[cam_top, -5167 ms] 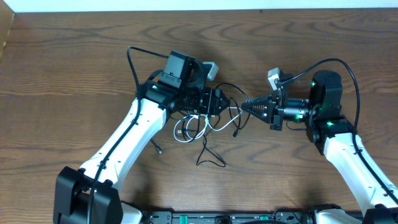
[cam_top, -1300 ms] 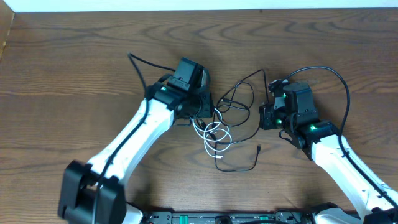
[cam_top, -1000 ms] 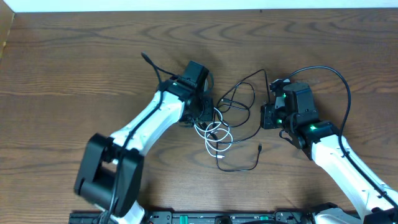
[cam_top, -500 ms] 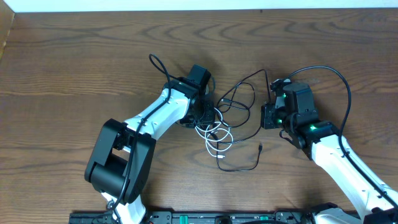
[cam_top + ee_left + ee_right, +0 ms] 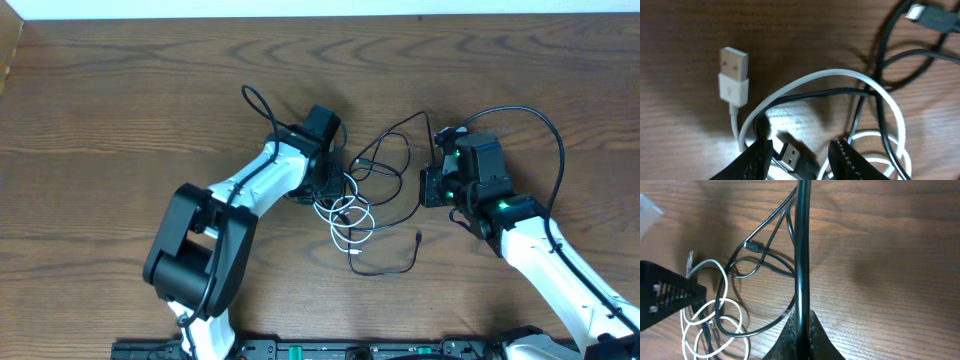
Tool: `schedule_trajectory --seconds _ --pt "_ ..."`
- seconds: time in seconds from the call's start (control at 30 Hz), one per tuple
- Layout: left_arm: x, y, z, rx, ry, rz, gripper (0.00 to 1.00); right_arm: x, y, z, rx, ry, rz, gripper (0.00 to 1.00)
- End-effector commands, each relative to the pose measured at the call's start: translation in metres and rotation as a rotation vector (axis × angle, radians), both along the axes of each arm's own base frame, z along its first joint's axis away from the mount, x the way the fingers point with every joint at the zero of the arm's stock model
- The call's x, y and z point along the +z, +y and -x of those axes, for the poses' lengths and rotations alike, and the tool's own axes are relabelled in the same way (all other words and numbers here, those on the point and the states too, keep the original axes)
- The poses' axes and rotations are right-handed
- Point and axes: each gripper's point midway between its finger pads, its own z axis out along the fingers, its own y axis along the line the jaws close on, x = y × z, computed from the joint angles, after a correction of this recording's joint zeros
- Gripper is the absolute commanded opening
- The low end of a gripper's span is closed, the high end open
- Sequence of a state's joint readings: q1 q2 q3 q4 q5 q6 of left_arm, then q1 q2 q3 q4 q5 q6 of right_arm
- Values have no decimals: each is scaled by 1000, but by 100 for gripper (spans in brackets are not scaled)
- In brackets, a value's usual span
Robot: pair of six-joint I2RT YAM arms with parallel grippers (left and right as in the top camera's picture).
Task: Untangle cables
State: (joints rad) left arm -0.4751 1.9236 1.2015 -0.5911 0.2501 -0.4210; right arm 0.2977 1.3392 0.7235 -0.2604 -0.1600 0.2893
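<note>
The thin white cord (image 5: 345, 222) and thin black cord (image 5: 385, 165) lie tangled mid-surface. The right tool (image 5: 799, 330) pinches the black cord; the left tool (image 5: 800, 150), spread apart, hangs over a dark plug, its fingertips cut off.

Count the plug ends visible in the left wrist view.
3: a white USB-A plug lying at left, a black USB-A plug between the left gripper's fingertips, a small dark plug top right. Others may be out of frame.

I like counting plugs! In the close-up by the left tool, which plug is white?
The white plug lying alone at the upper left, metal end pointing up. The black plug sits between the left tool's fingers, and another dark plug lies top right.
</note>
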Motion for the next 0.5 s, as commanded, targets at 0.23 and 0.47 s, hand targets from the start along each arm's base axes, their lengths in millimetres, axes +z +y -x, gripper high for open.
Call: schedule_trajectory --seconds 0.23,0.47 --pt "-37 20 14 -5 81 -125 41 3 -18 -8 -21 -48 92 1" --pt "-39 51 23 1 96 -289 41 9 -142 -25 -398 -91 418 2"
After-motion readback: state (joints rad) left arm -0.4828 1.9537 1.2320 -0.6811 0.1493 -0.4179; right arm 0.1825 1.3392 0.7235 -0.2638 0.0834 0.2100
